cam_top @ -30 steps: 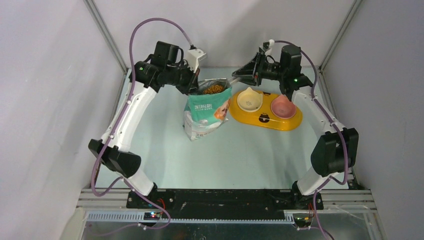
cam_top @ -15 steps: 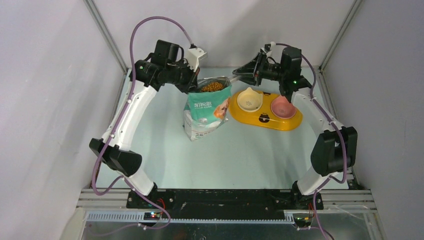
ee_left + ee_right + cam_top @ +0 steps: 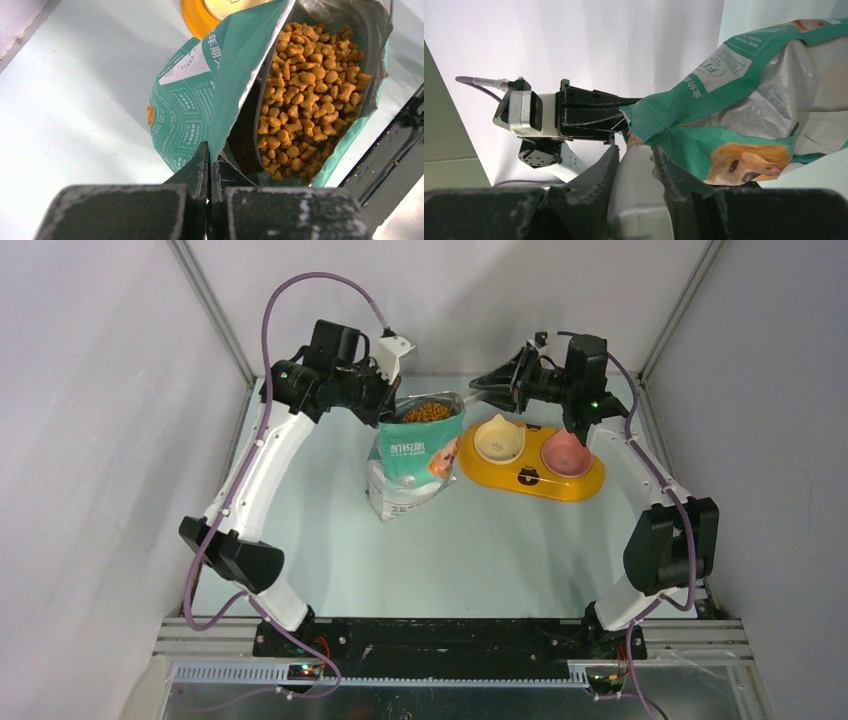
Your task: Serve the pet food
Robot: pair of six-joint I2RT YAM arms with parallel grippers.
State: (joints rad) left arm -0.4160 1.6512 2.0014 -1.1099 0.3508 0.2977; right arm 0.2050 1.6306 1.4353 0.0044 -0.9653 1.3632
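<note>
Brown kibble, pet food, is heaped inside open teal-and-white bag, visible through mouth. Bag is stood upright on bench, just left of yellow double-bowl feeder. Bag's rim at mouth's left edge is pinched by left fingers, pressed fully together on it. Pale scoop is gripped by handle between right fingers, narrowly parted round it; scoop's bowl, full of kibble, is inside bag's mouth, with handle reaching out to right, near feeder's far edge.
</note>
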